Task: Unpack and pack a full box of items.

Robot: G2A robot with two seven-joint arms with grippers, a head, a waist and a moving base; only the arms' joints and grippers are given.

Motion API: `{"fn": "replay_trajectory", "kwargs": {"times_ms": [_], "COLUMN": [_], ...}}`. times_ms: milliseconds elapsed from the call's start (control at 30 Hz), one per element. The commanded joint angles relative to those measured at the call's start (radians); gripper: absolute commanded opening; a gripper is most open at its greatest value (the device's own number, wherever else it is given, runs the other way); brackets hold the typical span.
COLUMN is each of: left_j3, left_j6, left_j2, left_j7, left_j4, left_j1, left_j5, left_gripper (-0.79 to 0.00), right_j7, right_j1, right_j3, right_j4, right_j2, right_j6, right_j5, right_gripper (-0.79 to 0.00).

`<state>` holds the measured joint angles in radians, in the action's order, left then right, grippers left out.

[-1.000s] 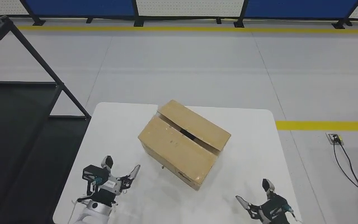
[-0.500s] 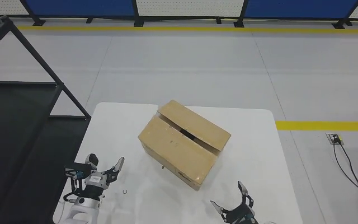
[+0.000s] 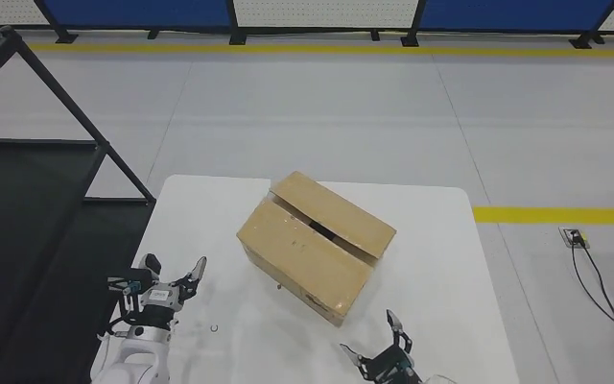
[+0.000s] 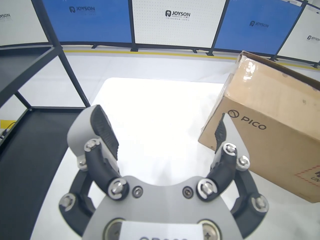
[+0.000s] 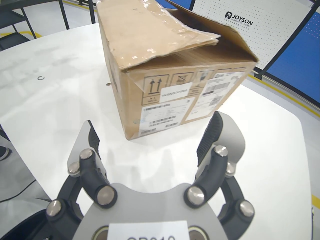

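Note:
A brown cardboard box (image 3: 317,245) stands turned at an angle in the middle of the white table (image 3: 422,250), its top flaps folded over with a dark gap between them. In the right wrist view the box (image 5: 172,63) shows a labelled end and one flap lifted. My left gripper (image 3: 175,274) is open near the table's front left corner, left of the box (image 4: 270,131), with nothing between its fingers (image 4: 103,128). My right gripper (image 3: 372,344) is open at the front edge, just below the box's near corner, also holding nothing.
A small dark ring (image 3: 215,330) lies on the table (image 5: 50,101) near the left gripper, and the ring (image 5: 40,78) also shows left of the box. A black metal rack (image 3: 58,192) stands off the table's left side. Blue and white panels (image 4: 175,13) fence the room.
The left gripper has moved left toward the table's left edge. The right gripper has moved left along the front edge, from the right corner to below the box. The box stayed put.

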<state>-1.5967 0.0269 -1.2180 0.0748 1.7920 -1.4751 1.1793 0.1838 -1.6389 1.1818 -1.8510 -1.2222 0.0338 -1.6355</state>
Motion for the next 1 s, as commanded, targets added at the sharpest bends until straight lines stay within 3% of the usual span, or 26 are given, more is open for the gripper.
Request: {"fn": "replay_trajectory", "kwargs": {"times_ms": [0,333,967], "left_j3": [0.001,0.009,0.012], "left_j6": [-0.001,-0.002,0.03], "left_j2": [-0.001,-0.005,-0.009], "left_j7": [0.002,0.007,0.044], "left_j4": [-0.002,-0.009,-0.009], "left_j1": [0.004,0.002,-0.007], "left_j5": [0.004,0.003,0.009], "left_gripper": [0.0,0.0,0.0], "right_j7": [0.01,0.087,0.104], "right_j1": [0.029,0.107,0.168], "right_j3": [-0.032,-0.119,-0.117], "right_j4": [0.029,0.118,0.186], "right_j2": [-0.009,-0.045,-0.078], "right_j6": [-0.037,-0.206,-0.322], "right_j5": [0.01,0.061,0.102], "right_gripper": [0.0,0.0,0.0]}}
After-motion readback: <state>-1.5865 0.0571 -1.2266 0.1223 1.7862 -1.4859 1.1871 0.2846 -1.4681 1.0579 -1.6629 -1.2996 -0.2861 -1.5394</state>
